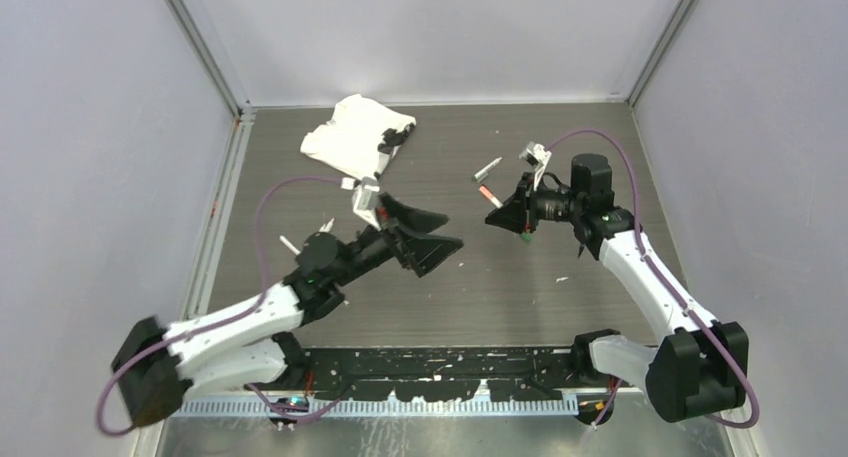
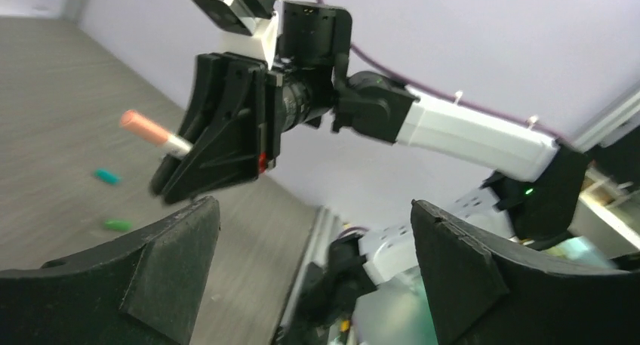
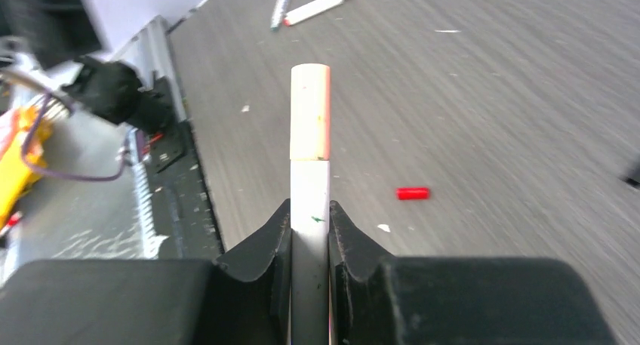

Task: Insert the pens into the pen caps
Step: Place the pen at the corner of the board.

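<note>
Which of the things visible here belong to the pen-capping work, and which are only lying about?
Belong to the job:
pen with salmon cap, held in the right gripper
red cap
teal cap
green cap
three loose pens

Only lying about:
white cloth
small white flecks

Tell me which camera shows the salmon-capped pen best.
Right wrist: the pen runs down mid-frame, clamped in the right gripper, its salmon cap seated. Left wrist shows it side-on; top external only a pink sliver.
</note>
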You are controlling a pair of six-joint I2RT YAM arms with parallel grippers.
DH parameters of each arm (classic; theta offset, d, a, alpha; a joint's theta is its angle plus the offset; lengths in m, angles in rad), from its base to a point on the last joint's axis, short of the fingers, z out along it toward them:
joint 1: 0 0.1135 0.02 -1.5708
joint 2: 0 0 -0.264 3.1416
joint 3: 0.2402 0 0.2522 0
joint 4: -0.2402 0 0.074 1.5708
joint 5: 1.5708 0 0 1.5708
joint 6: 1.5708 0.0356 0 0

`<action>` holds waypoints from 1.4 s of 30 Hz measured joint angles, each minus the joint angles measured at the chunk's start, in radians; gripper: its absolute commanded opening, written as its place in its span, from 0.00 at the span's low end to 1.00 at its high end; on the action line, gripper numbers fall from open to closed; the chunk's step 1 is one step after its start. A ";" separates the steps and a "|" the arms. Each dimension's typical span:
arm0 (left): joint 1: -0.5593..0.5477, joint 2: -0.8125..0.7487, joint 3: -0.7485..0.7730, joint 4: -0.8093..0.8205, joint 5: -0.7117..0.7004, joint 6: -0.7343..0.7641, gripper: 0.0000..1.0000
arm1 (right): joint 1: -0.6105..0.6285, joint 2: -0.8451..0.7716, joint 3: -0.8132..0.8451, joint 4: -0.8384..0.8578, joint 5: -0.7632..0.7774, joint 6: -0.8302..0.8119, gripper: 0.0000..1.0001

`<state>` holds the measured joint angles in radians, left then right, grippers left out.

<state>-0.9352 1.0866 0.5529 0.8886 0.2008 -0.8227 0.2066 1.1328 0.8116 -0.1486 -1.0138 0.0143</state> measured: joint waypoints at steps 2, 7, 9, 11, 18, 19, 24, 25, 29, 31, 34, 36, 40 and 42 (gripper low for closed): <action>0.004 -0.141 0.008 -0.195 -0.011 0.094 1.00 | -0.034 -0.004 0.005 -0.031 0.041 -0.031 0.03; 0.009 -0.375 0.071 -0.593 -0.046 0.313 1.00 | -0.096 -0.006 0.034 -0.088 0.297 -0.096 0.06; 0.011 -0.400 0.130 -0.750 -0.067 0.397 1.00 | -0.111 0.002 0.041 -0.089 0.428 -0.106 0.06; 0.011 -0.390 0.206 -0.883 -0.090 0.463 1.00 | -0.134 0.036 0.056 -0.085 0.576 -0.114 0.08; 0.014 -0.272 0.314 -1.160 -0.129 0.542 0.99 | -0.240 0.306 0.143 -0.069 0.941 -0.125 0.10; 0.014 -0.270 0.294 -1.180 -0.137 0.543 1.00 | -0.251 0.354 0.164 -0.069 0.974 -0.126 0.11; 0.014 -0.305 0.218 -1.221 -0.163 0.544 1.00 | -0.300 0.573 0.300 -0.100 1.048 -0.127 0.17; 0.014 -0.308 0.216 -1.221 -0.167 0.545 1.00 | -0.308 0.602 0.323 -0.102 1.050 -0.126 0.17; 0.014 -0.300 0.216 -1.215 -0.179 0.552 1.00 | -0.352 0.736 0.438 -0.128 1.066 -0.124 0.25; 0.016 -0.286 0.216 -1.213 -0.180 0.556 1.00 | -0.367 0.788 0.482 -0.143 1.069 -0.121 0.30; 0.031 -0.256 0.216 -1.209 -0.174 0.563 1.00 | -0.381 0.845 0.539 -0.179 1.069 -0.114 0.39; 0.046 -0.241 0.216 -1.206 -0.164 0.562 1.00 | -0.383 0.866 0.564 -0.196 1.060 -0.114 0.45; 0.070 -0.229 0.216 -1.197 -0.146 0.561 1.00 | -0.384 0.875 0.576 -0.224 1.019 -0.113 0.53; 0.074 -0.229 0.216 -1.191 -0.140 0.560 1.00 | -0.386 0.875 0.578 -0.241 0.990 -0.113 0.56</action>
<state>-0.8608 0.8577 0.7689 -0.3027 0.0612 -0.2630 -0.1795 2.0075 1.3895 -0.3893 -0.0235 -0.0990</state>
